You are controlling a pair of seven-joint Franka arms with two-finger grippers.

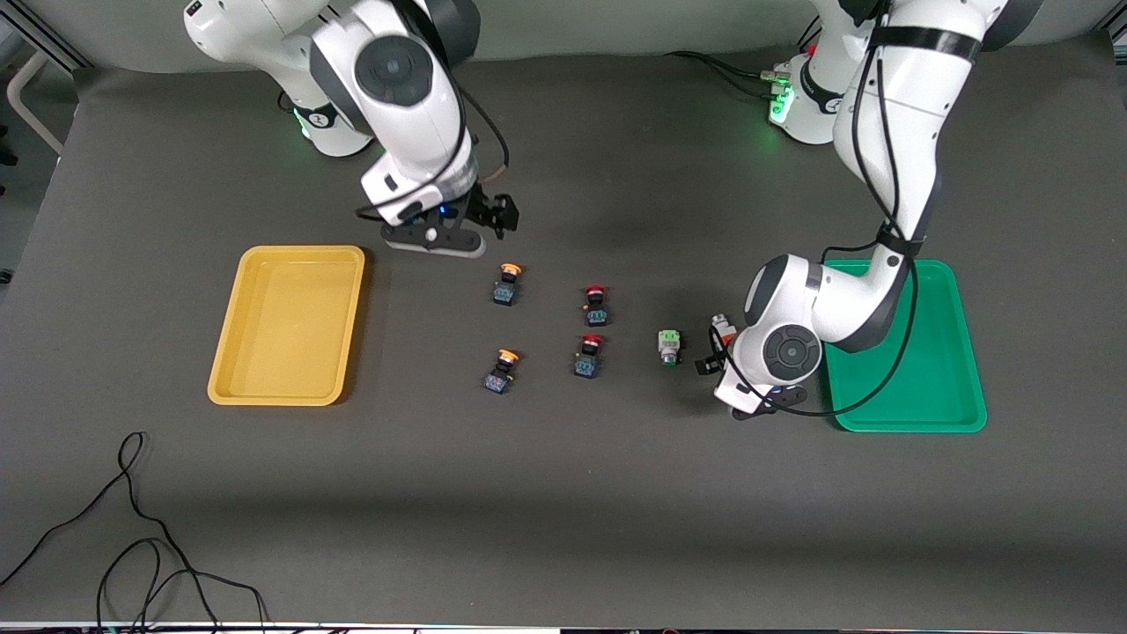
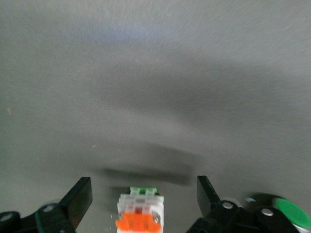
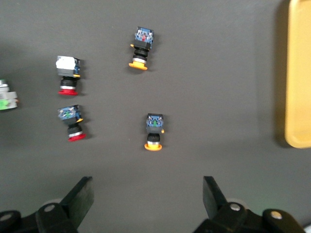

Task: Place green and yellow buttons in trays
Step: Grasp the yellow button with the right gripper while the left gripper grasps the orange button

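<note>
My left gripper [image 1: 717, 345] is open and low over the table beside the green tray [image 1: 933, 387]. In the left wrist view a white-bodied button with an orange face [image 2: 140, 216] lies between its spread jaws without touching either; it also shows in the front view [image 1: 722, 328]. The white button with a pale green face [image 1: 669, 347] lies next to it. My right gripper [image 1: 497, 216] is open and empty, above the two yellow-capped buttons [image 1: 507, 283] [image 1: 501, 370]. They also show in the right wrist view [image 3: 154, 131] [image 3: 141, 46]. The yellow tray [image 1: 290, 324] lies toward the right arm's end.
Two red-capped buttons [image 1: 596, 304] [image 1: 588, 355] lie between the yellow-capped pair and the white buttons. A black cable [image 1: 132, 528] trails on the table near the front camera, at the right arm's end. Both trays hold nothing.
</note>
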